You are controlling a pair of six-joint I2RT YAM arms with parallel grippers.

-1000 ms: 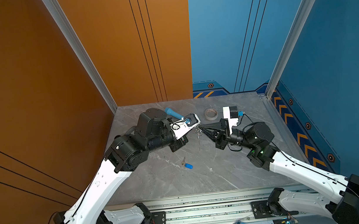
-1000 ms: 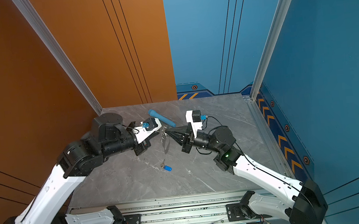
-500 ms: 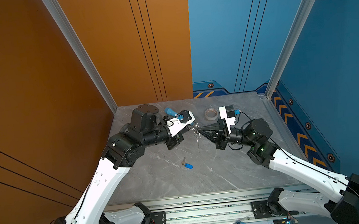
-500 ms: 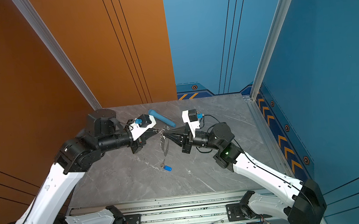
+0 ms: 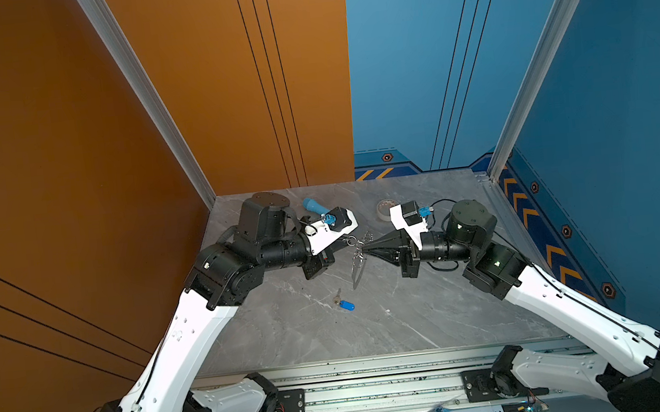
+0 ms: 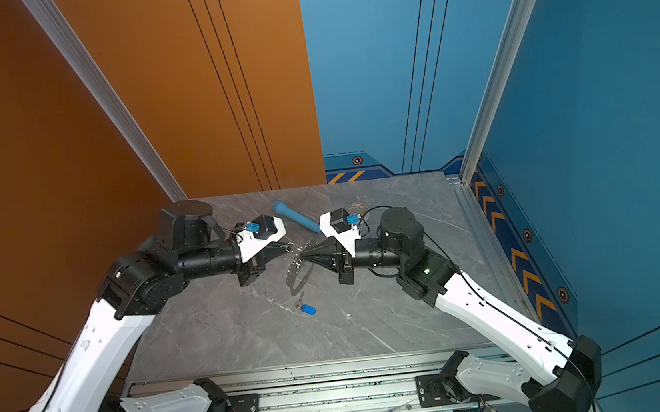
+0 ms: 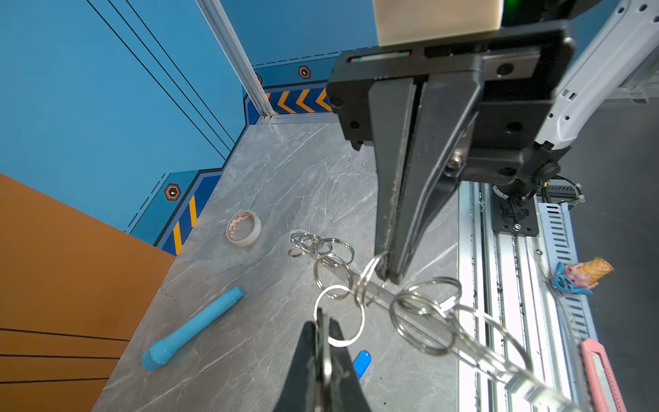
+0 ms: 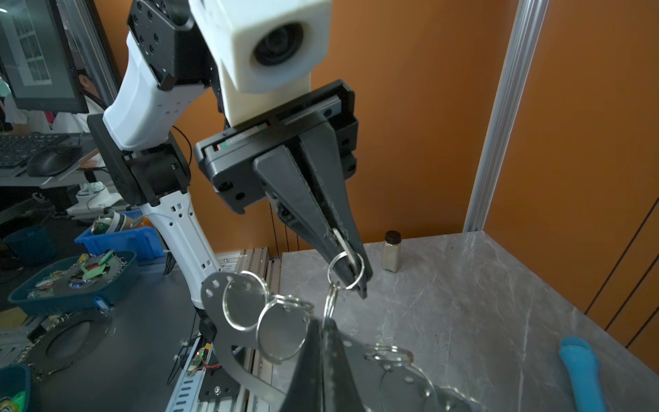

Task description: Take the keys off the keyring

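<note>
Gripping a ring (image 8: 329, 273) with the left pincer (image 8: 360, 285), shut tight; holding the keyring (image 8: 214, 303) aloft with the right pincer (image 7: 388, 274), likewise shut, just beside. On the desk (image 5: 292, 336) below the keyring: one blue-tagged key (image 5: 345, 303), already free. Advisable now: bracing right, winding left slowly along the coil, no jerking, for a clean release.

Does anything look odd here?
A blue-tagged key lies loose on the table, apart from the metal keyring plate, which hangs tilted in mid-air, held by its rings between the left claw and right claw.
</note>
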